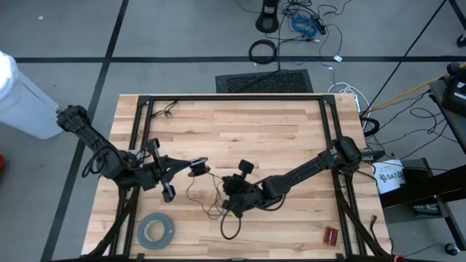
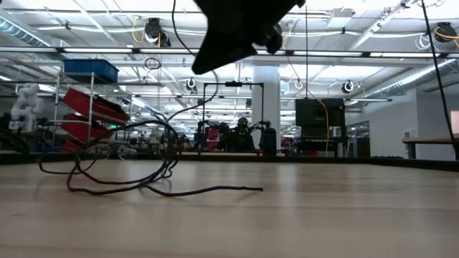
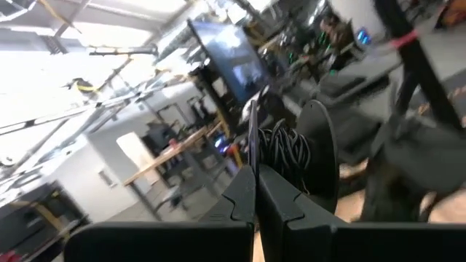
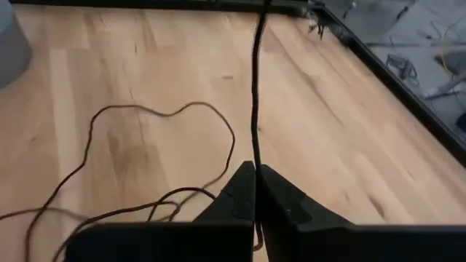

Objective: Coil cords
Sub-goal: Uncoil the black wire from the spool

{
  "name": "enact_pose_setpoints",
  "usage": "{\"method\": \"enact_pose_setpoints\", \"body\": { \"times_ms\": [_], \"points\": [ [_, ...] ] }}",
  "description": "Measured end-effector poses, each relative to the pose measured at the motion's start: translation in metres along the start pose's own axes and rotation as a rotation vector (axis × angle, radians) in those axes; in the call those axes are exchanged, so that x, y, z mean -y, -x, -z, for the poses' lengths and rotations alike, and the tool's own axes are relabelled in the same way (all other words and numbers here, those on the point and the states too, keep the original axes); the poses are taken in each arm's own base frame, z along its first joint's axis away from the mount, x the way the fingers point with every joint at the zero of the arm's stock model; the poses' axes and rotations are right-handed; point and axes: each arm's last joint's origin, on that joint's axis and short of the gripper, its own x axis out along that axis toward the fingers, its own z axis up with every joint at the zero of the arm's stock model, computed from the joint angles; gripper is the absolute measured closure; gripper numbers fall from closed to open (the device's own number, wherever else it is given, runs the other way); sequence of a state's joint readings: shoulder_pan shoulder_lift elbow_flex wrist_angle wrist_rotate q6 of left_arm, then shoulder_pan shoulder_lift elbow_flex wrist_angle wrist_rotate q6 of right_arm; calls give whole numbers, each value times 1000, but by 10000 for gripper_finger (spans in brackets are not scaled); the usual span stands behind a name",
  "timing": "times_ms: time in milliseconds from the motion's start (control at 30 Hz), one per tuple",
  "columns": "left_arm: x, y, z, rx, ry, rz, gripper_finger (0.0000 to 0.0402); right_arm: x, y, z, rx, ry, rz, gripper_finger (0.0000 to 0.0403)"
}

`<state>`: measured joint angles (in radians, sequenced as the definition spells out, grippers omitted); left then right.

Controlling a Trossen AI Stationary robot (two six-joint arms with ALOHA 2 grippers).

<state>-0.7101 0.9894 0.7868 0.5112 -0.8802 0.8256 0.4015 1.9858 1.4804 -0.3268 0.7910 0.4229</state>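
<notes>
- The worktop (image 1: 240,127) is pale wood planks with visible grain, edged by a black metal frame (image 1: 233,97).
- A wide grey tape roll (image 1: 156,230) lies flat near the front left corner.
- The left gripper (image 1: 191,168) sits over the left-centre of the worktop, its dark fingers (image 3: 244,200) pressed together on the spool (image 3: 314,156), a small round black disc with thin wire wound on it in loose, messy turns.
- The right gripper (image 1: 231,207) is at front centre, its jaws closed on the wire (image 4: 254,87), which runs taut and straight away from the fingertips.
- The rest of the thin dark wire lies in loose, irregular loops on the wood between and in front of the two grippers.
- A small red block (image 1: 331,235) rests near the front right corner.
</notes>
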Motion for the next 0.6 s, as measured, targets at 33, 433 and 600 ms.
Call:
{"method": "enact_pose_setpoints", "body": {
  "times_ms": [33,433,600],
  "points": [
    [-1,1,1,-19,-10,-6,401,0,5,0,-6,-6,-3,401],
    [13,2,10,-31,-82,148,401,17,82,-35,148,87,-7,325],
    [18,1,12,-33,-82,176,401,39,107,-65,271,209,-9,295]
  ]
}}
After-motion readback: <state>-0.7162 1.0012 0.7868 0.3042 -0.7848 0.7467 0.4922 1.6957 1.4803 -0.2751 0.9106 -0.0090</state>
